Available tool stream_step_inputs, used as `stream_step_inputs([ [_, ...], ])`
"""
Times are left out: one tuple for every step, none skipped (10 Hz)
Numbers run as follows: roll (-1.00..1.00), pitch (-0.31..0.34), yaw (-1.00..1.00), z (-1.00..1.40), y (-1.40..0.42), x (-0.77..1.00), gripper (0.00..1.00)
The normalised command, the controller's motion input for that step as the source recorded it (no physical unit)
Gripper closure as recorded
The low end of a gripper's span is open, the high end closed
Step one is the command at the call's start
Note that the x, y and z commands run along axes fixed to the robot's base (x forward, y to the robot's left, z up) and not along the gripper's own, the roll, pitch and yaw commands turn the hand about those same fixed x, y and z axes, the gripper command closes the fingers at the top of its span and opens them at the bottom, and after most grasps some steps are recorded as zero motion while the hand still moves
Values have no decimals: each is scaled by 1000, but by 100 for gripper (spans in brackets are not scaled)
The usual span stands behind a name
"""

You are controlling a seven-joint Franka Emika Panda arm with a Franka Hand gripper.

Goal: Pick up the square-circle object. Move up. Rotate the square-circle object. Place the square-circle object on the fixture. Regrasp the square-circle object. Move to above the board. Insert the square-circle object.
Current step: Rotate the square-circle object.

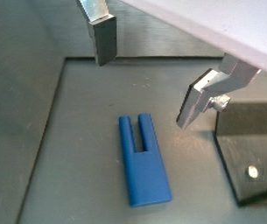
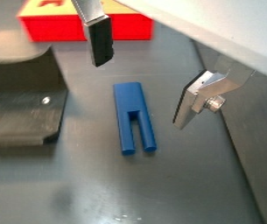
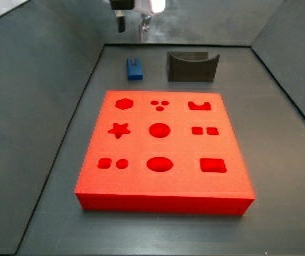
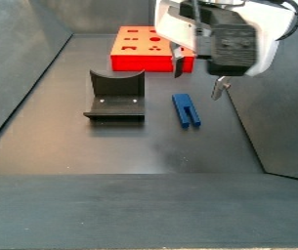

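- Note that the end effector (image 2: 142, 79) hangs above the small blue two-pronged plastic square-circle object (image 2: 135, 118), fingers (image 1: 104, 39) spread wide and holding nothing.
- Locate the square-circle object lying flat on the dark floor (image 4: 125, 146), apart from the dark grey notched fixture (image 4: 114, 96) and near the end of the large red recessed board (image 3: 162, 148).
- Expect a likely miss if you descend off-centre: one finger could land on the piece and push it aside.
- Close across the narrow width; gripping near the prongs risks tilting during rotation.

Dark grey floor (image 3: 35, 205) bounded by grey walls (image 3: 48, 30).
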Motion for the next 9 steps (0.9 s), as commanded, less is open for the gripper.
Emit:
stream_step_inputs([
  [-5,-10,1000,-39,-1,34,0],
  [-6,-11,1000,-39,-1,34,0],
  [-6,-12,1000,-39,-1,34,0],
  [-7,-13,1000,-38,-1,34,0],
  [-8,-15,1000,-39,-1,34,0],
  [-9,-17,1000,-39,-1,33,0],
  [-11,-21,1000,-39,-1,33,0],
  [-12,-24,1000,-39,-1,33,0],
  [-16,-31,952,-39,-1,32,0],
])
